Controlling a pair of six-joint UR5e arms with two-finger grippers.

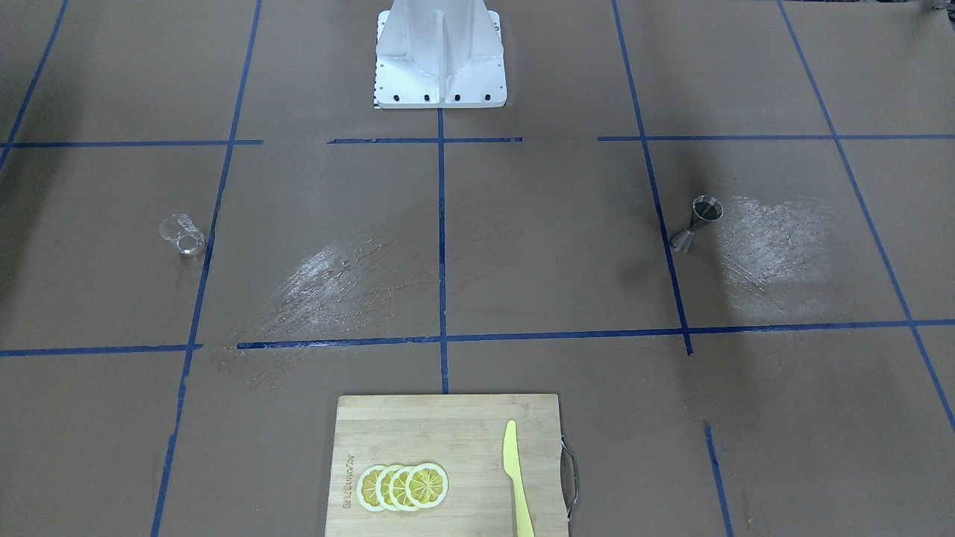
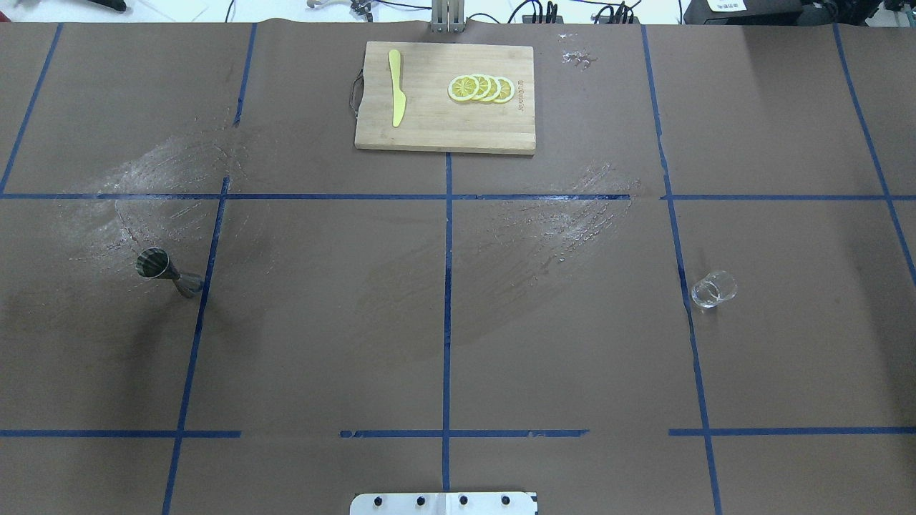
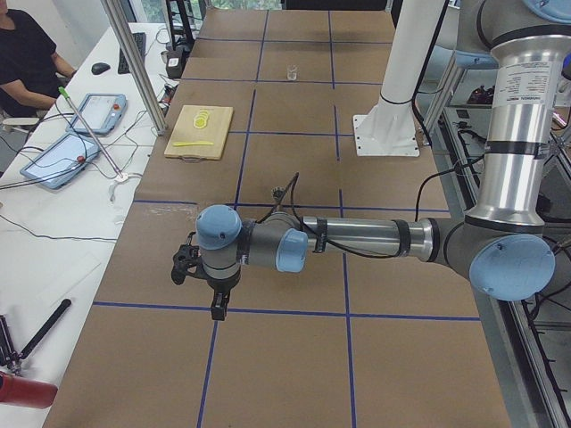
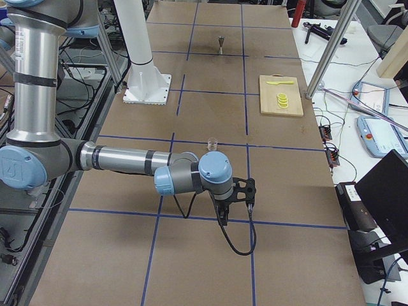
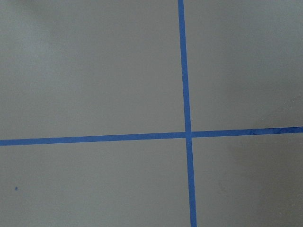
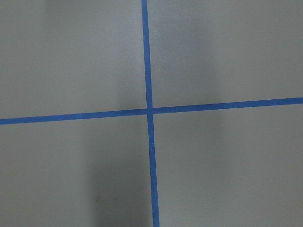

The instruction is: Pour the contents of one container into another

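Observation:
The container, a small clear glass tumbler, stands upright on the brown table on the robot's right side; it also shows as the tumbler and, small, as the tumbler. The other container, a grey steel jigger, stands upright on the robot's left side, seen too as the jigger. The left gripper and right gripper hang over the table beyond the robot's base, far from both vessels. They show only in the side views, so I cannot tell whether they are open or shut. Both wrist views show only paper and blue tape.
A wooden cutting board with lemon slices and a yellow knife lies at the far middle edge. The robot's white base stands at the near middle. A seated person and tablets are beside the table.

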